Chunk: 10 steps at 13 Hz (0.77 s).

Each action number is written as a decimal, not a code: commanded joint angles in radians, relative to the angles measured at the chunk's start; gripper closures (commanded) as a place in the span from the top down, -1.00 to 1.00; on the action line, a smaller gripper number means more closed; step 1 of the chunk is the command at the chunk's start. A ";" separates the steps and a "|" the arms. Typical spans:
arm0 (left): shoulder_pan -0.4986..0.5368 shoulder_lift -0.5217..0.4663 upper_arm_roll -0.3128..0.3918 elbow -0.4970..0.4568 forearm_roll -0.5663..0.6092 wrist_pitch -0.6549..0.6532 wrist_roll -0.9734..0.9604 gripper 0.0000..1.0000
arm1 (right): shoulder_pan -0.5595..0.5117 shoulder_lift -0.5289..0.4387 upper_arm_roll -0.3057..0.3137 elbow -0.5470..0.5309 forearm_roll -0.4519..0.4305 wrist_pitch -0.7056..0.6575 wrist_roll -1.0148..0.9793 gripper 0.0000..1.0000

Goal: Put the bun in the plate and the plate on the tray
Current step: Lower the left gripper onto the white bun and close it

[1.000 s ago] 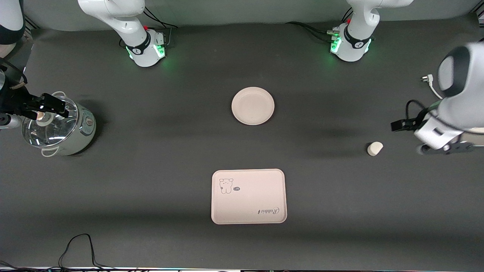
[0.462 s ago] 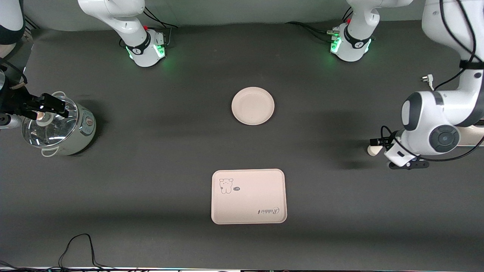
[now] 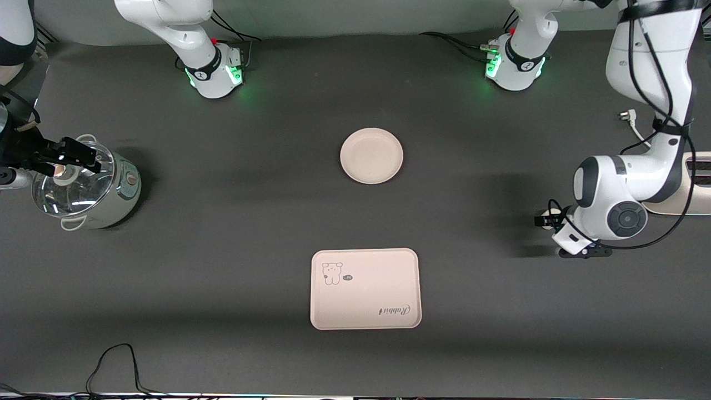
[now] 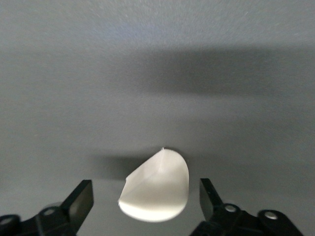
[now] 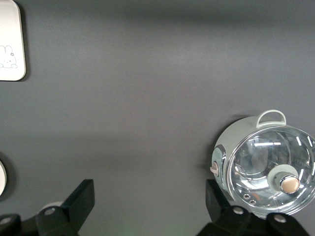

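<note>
The tray (image 3: 365,289), low centre of frame, reads "Rabbit" in script. The left claw (image 4: 146,202) stands apart around the bun (image 4: 156,189) at mid-right. The right claw (image 5: 147,206) waits apart over the cooker (image 5: 263,169).

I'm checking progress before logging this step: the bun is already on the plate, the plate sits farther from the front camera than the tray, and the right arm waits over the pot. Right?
Not quite. The bun is not on the plate; it lies on the table between the open fingers of the left gripper, as the left wrist view shows. The plate does sit farther from the front camera than the tray, and the right gripper waits over the pot.
</note>
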 commanded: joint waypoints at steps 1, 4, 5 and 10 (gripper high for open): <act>0.017 -0.004 -0.003 -0.019 -0.052 0.008 0.006 0.77 | 0.013 -0.003 -0.012 0.005 -0.013 -0.012 -0.021 1.00; 0.017 -0.011 -0.003 -0.024 -0.071 0.001 0.006 0.17 | 0.013 -0.003 -0.012 0.003 -0.013 -0.012 -0.021 1.00; 0.017 -0.021 -0.003 -0.024 -0.071 -0.012 0.005 0.02 | 0.013 -0.003 -0.012 0.003 -0.013 -0.012 -0.021 1.00; 0.014 -0.224 -0.003 -0.009 -0.071 -0.258 -0.003 -0.16 | 0.013 -0.003 -0.012 0.003 -0.013 -0.012 -0.021 1.00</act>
